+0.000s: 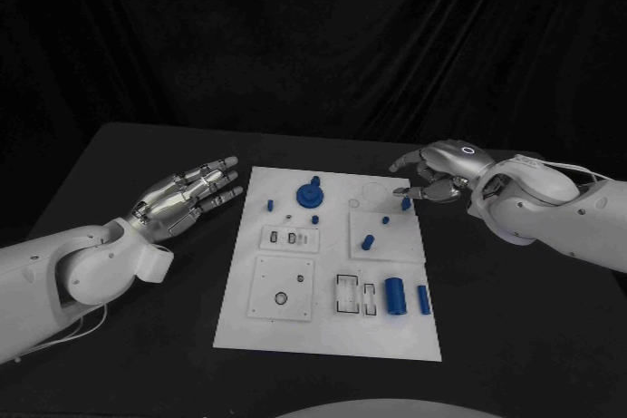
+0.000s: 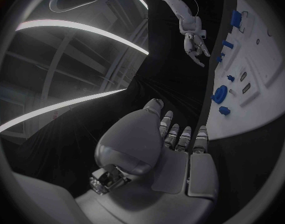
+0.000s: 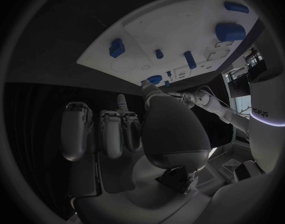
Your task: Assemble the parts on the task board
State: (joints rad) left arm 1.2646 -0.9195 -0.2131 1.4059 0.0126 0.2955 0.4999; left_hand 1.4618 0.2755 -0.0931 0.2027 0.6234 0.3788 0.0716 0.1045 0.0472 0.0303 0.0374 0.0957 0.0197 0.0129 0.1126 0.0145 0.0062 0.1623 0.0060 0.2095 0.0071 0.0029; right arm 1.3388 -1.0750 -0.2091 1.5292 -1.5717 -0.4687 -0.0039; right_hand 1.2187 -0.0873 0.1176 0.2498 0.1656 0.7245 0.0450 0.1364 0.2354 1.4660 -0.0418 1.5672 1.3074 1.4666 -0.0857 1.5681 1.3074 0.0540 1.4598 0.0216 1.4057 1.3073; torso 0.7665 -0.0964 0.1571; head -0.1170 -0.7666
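The right hand, fingers curled in and holding nothing I can make out, hovers at the board's far right corner, just beside a small blue part, nearer it than the open left hand

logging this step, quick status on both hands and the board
Left hand open, flat beside task board. Right hand empty, fingers curled by a small blue part at its far right edge. Nothing blocking.
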